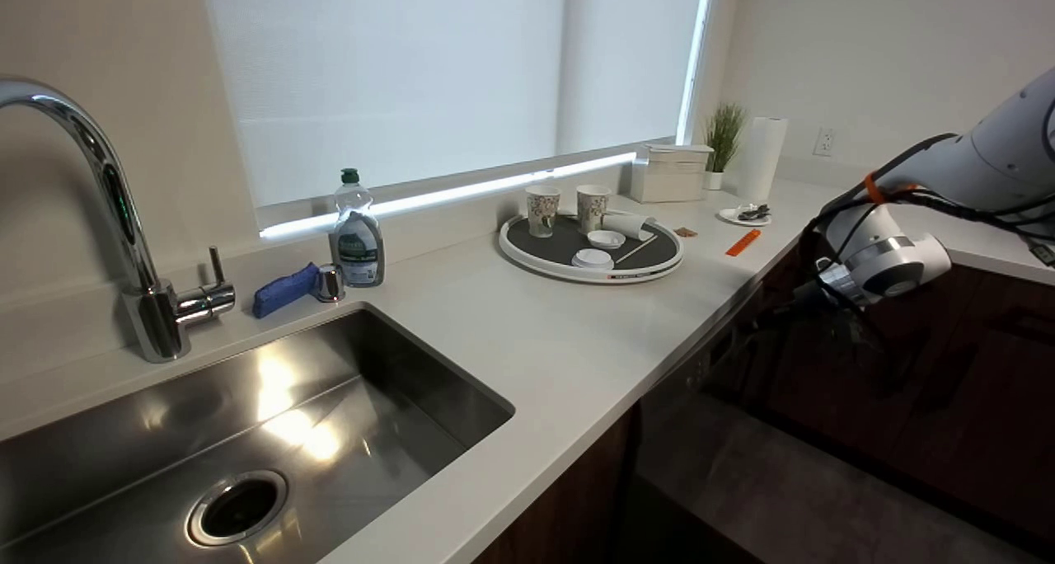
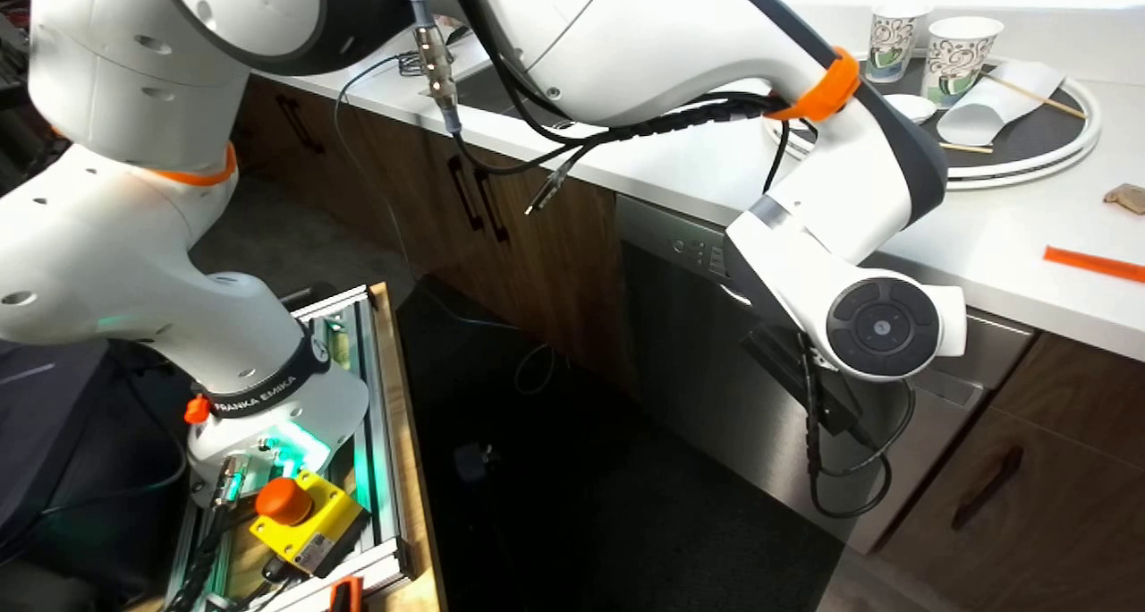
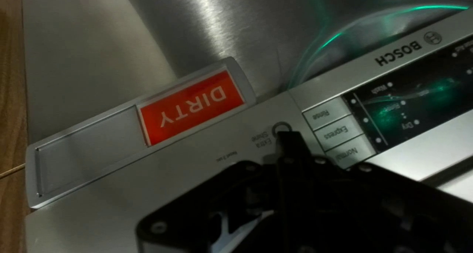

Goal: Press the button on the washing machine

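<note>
Pointing closed hand point(image 3: 290, 135) at button point(image 3: 281, 127) on Bosch machine point(image 2: 716, 388).

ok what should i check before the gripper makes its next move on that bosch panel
1. Gripper shut: ok, no gap shows.
2. Gripper tip near the round button by Extra Shine: ok, it overlaps the button's edge in the wrist view.
3. Contact with that button: cannot tell, depth is unclear.
4. Which button is meant: cannot tell; Rinse, Express and Normal keys are beside it.
5. DIRTY sign clear of the round button: ok, they are apart.
</note>
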